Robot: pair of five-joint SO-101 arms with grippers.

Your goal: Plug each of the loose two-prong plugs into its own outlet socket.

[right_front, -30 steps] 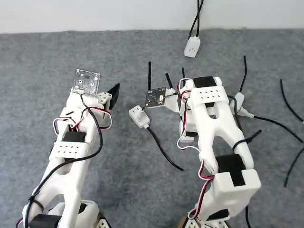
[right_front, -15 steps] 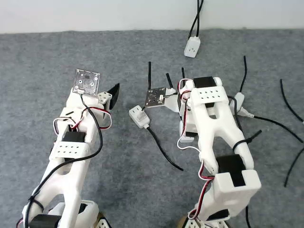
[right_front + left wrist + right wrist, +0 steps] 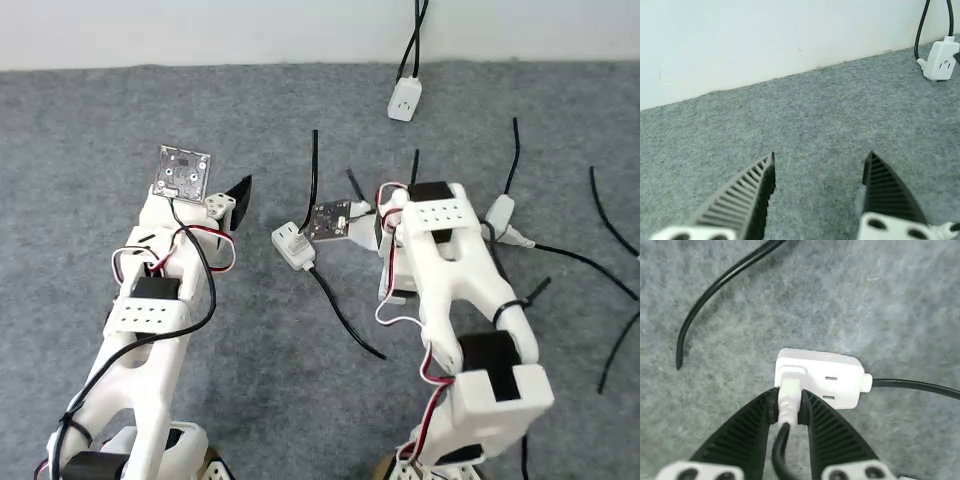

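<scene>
In the right wrist view my right gripper (image 3: 789,396) is shut on a white two-prong plug (image 3: 789,382) with a black cord. The plug's front is pressed against the side of a white outlet socket (image 3: 832,380), beside two bare slots. My right arm (image 3: 445,240) lies at the middle right of the grey carpet in the high view. My left gripper (image 3: 821,159) hangs open over bare carpet with nothing between its fingers; it is at the left (image 3: 235,195). Another white socket (image 3: 293,245) lies between the arms, and a third one (image 3: 404,98) (image 3: 940,60) by the far wall.
Several loose black cords (image 3: 610,215) trail over the carpet right of the right arm, and one cord (image 3: 715,290) curves past the held plug. A white plug piece (image 3: 498,212) lies beside the right arm. A white wall (image 3: 765,40) bounds the far edge.
The right arm has gone down a little, and the black cords ahead of it have shifted with it. The left arm has not moved.
</scene>
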